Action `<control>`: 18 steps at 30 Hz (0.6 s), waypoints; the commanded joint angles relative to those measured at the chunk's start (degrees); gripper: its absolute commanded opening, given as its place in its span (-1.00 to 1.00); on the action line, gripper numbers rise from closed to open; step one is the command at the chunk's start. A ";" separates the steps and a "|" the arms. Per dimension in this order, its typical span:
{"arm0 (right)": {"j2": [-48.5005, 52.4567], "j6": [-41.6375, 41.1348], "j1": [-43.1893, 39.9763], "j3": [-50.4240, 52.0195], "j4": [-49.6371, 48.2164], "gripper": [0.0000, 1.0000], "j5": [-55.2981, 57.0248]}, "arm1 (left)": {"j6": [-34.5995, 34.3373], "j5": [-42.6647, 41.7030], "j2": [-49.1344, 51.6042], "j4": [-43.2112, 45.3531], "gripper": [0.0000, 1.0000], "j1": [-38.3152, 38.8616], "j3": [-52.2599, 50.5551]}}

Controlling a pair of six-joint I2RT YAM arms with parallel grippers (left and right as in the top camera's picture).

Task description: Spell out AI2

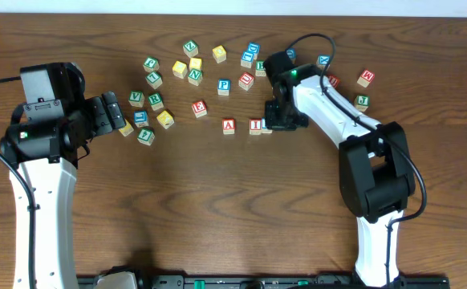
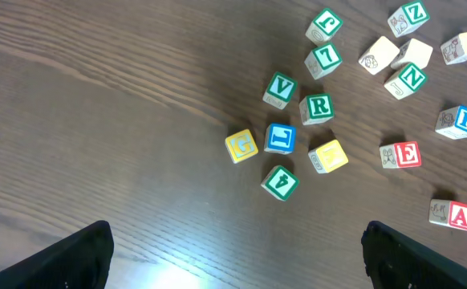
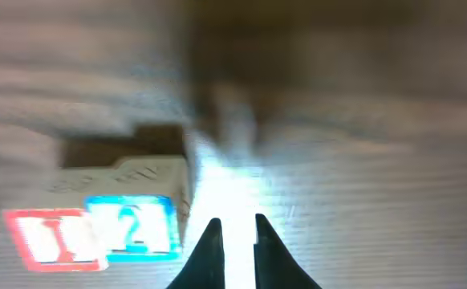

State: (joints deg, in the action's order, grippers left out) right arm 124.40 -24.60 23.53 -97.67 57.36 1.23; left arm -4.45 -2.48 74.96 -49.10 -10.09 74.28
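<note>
Brown wooden tabletop fills the overhead view, with lettered cubes scattered toward 12 o'clock. The red-lettered wooden A block sits near centre. At its 3 o'clock is the red-lettered I block, then the right gripper. The left gripper hovers toward 9 o'clock.

Left wrist view: its dark fingers are spread wide and empty.

Right wrist view: the blue-printed 2 block touches the I block. The right fingers, at its 3 o'clock, are pinched nearly together and hold nothing.
</note>
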 commanded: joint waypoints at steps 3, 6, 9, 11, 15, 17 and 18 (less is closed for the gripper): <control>-0.33 6.27 2.03 -9.62 -1.73 -0.76 -1.99 | 0.35 0.13 0.28 -0.15 0.95 -0.24 0.20; -0.20 6.67 4.15 -9.44 -6.97 -0.75 -7.41 | 0.35 0.13 0.28 -0.15 0.95 -0.24 0.20; 0.61 5.25 6.82 -9.03 -11.76 -0.79 -7.82 | 0.35 0.13 0.28 -0.15 0.95 -0.24 0.20; 1.40 4.68 8.63 -9.03 -14.51 -0.83 -7.82 | 0.35 0.13 0.28 -0.15 0.95 -0.24 0.20; 2.56 3.76 11.80 -9.03 -17.92 -0.87 -6.69 | 0.35 0.13 0.28 -0.15 0.95 -0.24 0.20; 3.10 3.21 13.05 -9.03 -18.91 -0.88 -5.68 | 0.35 0.13 0.28 -0.15 0.96 -0.24 0.20; 3.37 3.19 13.49 -9.03 -19.17 -0.87 -5.07 | 0.35 0.13 0.28 -0.15 0.95 -0.24 0.20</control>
State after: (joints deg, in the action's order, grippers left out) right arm 125.73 -20.38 35.68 -106.39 38.89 -5.30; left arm -4.45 -2.48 74.96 -49.10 -10.09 74.28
